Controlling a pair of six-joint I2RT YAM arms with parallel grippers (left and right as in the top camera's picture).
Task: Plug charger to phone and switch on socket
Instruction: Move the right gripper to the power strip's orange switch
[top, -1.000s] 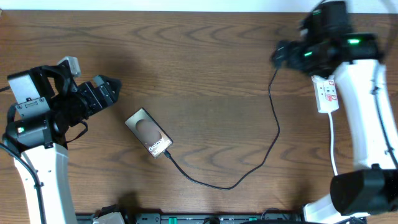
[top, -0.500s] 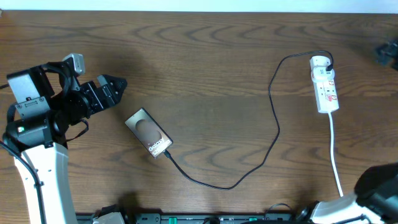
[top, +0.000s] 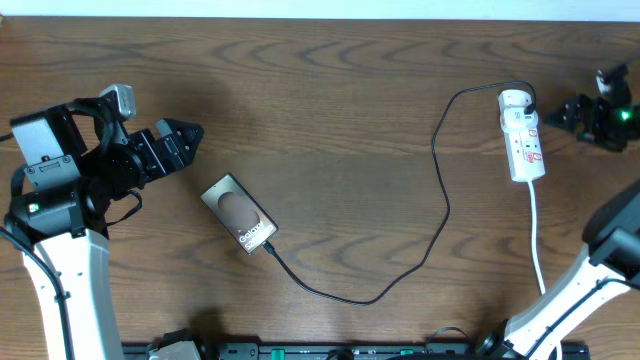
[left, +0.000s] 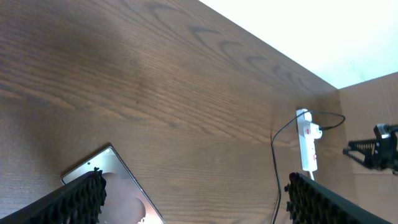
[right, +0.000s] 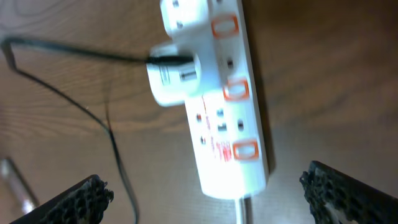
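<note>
Right gripper (top: 562, 113): jaws spread, holding nothing, just right of socket (top: 524, 148)
Left gripper (top: 182, 142): jaws spread, holding nothing, up-left of phone (top: 240, 213)
Charger (top: 446, 215): runs from socket's top end to phone's lettered end, touching
Phone: flat on table (top: 340, 90)

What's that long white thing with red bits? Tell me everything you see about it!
The socket is a narrow white power strip, plastic-looking, lying flat on the brown wooden table. Three red-outlined switches run along one side. A rounded white plug sits in one end, the black charger leading from it. A white cord leaves the other end. The right pincer is beside it, not touching.
</note>
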